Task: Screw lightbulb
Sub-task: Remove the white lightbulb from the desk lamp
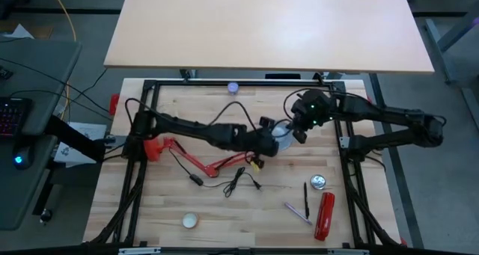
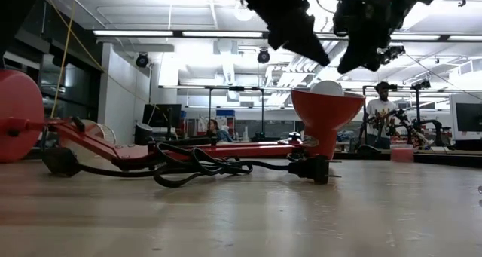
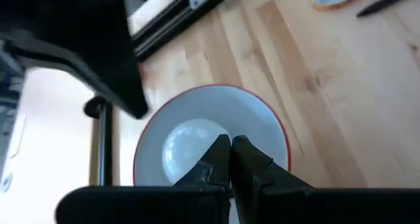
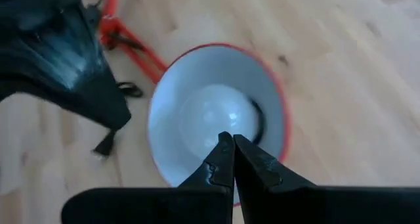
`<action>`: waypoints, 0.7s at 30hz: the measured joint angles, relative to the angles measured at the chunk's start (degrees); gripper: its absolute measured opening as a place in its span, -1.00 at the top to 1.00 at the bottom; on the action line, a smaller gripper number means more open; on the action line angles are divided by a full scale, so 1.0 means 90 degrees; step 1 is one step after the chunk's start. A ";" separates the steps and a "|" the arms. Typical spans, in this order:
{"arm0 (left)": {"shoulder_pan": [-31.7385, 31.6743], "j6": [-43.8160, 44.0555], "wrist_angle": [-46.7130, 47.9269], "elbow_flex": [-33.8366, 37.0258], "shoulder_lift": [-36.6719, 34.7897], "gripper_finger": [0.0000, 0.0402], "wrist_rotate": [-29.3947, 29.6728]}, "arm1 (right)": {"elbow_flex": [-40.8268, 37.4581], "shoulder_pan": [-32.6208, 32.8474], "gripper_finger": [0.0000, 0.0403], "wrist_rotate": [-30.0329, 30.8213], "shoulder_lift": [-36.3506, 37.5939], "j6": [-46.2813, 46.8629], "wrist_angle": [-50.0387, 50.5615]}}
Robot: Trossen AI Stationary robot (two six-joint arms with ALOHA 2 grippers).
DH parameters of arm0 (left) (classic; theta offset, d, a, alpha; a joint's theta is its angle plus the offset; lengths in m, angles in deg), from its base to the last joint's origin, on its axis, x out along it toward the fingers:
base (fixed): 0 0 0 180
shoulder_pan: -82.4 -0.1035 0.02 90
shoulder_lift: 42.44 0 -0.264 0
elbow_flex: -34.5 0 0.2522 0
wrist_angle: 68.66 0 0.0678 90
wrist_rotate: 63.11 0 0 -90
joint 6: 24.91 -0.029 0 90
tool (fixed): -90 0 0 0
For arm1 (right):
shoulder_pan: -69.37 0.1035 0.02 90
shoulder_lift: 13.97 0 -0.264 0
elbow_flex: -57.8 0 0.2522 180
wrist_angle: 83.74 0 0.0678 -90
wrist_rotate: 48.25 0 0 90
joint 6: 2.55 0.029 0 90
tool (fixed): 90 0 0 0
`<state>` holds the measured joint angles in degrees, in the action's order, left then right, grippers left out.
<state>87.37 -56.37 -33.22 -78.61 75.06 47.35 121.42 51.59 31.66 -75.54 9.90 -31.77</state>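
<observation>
Lightbulb [image 4: 216, 115], small, white and rounded, sits inside the red lamp's white-lined round shade [image 4: 172, 99], which stands mouth-up on the pale wooden worktop [image 1: 224, 214]. I see my right claw [image 4: 232, 140] poised above the shade, fingers pressed together on nothing. My left claw [image 3: 230, 142] hangs alongside over it, likewise closed and empty.
</observation>
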 joint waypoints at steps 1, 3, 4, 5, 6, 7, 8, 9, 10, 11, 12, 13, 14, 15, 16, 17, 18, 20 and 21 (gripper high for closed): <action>0.0041 0.0061 -0.0054 -0.0005 0.0055 1.00 0.0135 | -0.0101 -0.0024 1.00 -0.0181 0.0008 -0.0084 -0.0090; 0.0111 0.0167 -0.0008 -0.0015 0.0176 1.00 0.0251 | -0.0314 -0.0060 1.00 -0.0517 -0.0024 -0.0130 -0.0313; 0.0144 0.0266 0.0107 -0.0013 0.0223 1.00 0.0332 | -0.0397 -0.0068 1.00 -0.0623 -0.0047 -0.0170 -0.0470; 0.0186 0.0374 0.0213 0.0003 0.0265 1.00 0.0450 | -0.0452 -0.0068 1.00 -0.0686 -0.0063 -0.0222 -0.0691; 0.0217 0.0502 0.0261 0.0020 0.0289 1.00 0.0557 | -0.0494 -0.0072 1.00 -0.0699 -0.0074 -0.0245 -0.0920; 0.0248 0.0636 0.0206 0.0021 0.0306 1.00 0.0658 | -0.0541 -0.0079 1.00 -0.0687 -0.0077 -0.0253 -0.1127; 0.0264 0.0763 0.0124 0.0004 0.0307 1.00 0.0761 | -0.0583 -0.0098 1.00 -0.0640 -0.0080 -0.0242 -0.1283; 0.0279 0.0848 0.0084 -0.0011 0.0299 1.00 0.0867 | -0.0624 -0.0126 1.00 -0.0553 -0.0082 -0.0190 -0.1463; 0.0284 0.0918 0.0092 -0.0011 0.0293 1.00 0.0935 | -0.0643 -0.0164 1.00 -0.0517 -0.0084 -0.0116 -0.1594; 0.0269 0.0936 0.0111 -0.0011 0.0320 1.00 0.0948 | -0.0644 -0.0203 1.00 -0.0458 -0.0084 -0.0107 -0.1654; 0.0251 0.0936 0.0062 -0.0015 0.0399 1.00 0.0941 | -0.0644 -0.0234 1.00 -0.0446 -0.0091 -0.0107 -0.1671; 0.0224 0.0918 0.0060 -0.0014 0.0448 1.00 0.0926 | -0.0644 -0.0253 1.00 -0.0445 -0.0121 -0.0107 -0.1697; 0.0187 0.0916 0.0113 0.0002 0.0511 1.00 0.0914 | -0.0644 -0.0284 1.00 -0.0443 -0.0159 -0.0107 -0.1745; 0.0142 0.0960 0.0083 0.0009 0.0576 1.00 0.0858 | -0.0644 -0.0322 1.00 -0.0452 -0.0188 -0.0109 -0.1761; 0.0099 0.1051 0.0035 0.0009 0.0594 1.00 0.0723 | -0.0644 -0.0345 1.00 -0.0498 -0.0215 -0.0134 -0.1780; 0.0056 0.1176 0.0045 0.0008 0.0587 1.00 0.0536 | -0.0644 -0.0362 1.00 -0.0571 -0.0259 -0.0155 -0.1806; 0.0006 0.1317 0.0052 0.0002 0.0566 1.00 0.0347 | -0.0644 -0.0362 1.00 -0.0588 -0.0309 -0.0158 -0.1805; -0.0074 0.1604 0.0049 -0.0006 0.0546 1.00 0.0219 | -0.0646 -0.0362 1.00 -0.0588 -0.0421 -0.0233 -0.1801; -0.0109 0.1727 0.0047 -0.0008 0.0547 1.00 0.0243 | -0.0649 -0.0362 1.00 -0.0590 -0.0473 -0.0260 -0.1834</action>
<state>86.39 -40.82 -32.79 -78.68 79.98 49.54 115.57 48.33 26.35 -79.79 7.57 -48.28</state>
